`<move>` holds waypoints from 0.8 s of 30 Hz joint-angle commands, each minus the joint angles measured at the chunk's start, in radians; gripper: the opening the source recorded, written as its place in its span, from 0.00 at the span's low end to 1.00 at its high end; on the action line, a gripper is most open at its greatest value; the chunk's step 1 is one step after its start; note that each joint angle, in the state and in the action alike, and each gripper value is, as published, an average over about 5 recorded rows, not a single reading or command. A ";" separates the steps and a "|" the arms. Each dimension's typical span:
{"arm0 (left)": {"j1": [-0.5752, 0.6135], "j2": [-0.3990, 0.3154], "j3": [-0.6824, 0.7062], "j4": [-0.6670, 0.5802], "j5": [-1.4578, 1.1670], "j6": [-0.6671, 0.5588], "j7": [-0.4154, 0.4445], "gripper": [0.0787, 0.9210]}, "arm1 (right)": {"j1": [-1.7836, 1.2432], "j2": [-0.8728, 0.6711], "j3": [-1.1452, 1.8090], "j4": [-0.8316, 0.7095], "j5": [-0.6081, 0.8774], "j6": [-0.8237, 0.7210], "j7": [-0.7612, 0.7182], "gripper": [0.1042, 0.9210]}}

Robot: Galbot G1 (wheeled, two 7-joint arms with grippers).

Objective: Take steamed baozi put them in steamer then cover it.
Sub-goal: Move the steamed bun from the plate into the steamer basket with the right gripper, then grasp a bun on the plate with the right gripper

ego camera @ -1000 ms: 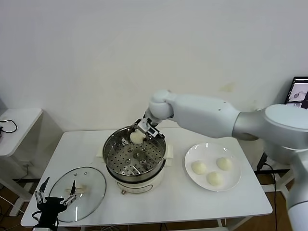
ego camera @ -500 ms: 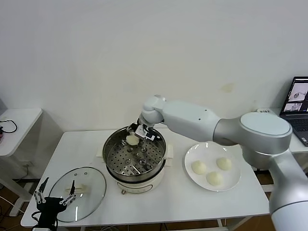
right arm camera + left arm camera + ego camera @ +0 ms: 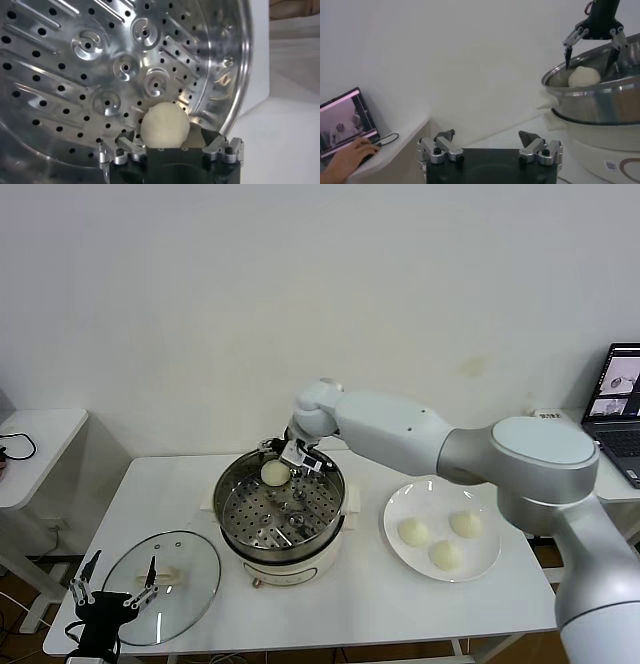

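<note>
Stainless steamer (image 3: 281,509), frame centre: one steamed baozi (image 3: 275,473) now lies free on the perforated tray at the far rim, the right gripper (image 3: 288,452) just above it with fingers sprung wide where a second ago they pinched it. Three baozi (image 3: 413,532) remain on the white plate (image 3: 420,496), right of centre. Cover (image 3: 163,574) lies lower left beside the parked left gripper (image 3: 112,596), fingers wide; first bun delivered, three plus lidding outstanding.

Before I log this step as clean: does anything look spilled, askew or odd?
Nothing stands out. One baozi sits in the steamer under the open right claw, three wait on the plate, and the cover lies flat.
</note>
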 commanded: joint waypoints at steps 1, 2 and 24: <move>0.004 0.007 -0.001 -0.005 -0.002 0.001 0.001 0.88 | 0.077 -0.106 -0.002 0.161 0.224 -0.204 -0.089 0.88; 0.006 0.008 -0.002 -0.008 -0.003 0.002 0.001 0.88 | 0.094 -0.135 0.000 0.195 0.239 -0.251 -0.102 0.88; -0.001 0.049 0.002 -0.012 -0.035 0.013 0.007 0.88 | -0.004 -0.866 0.007 0.607 0.166 -0.562 -0.110 0.88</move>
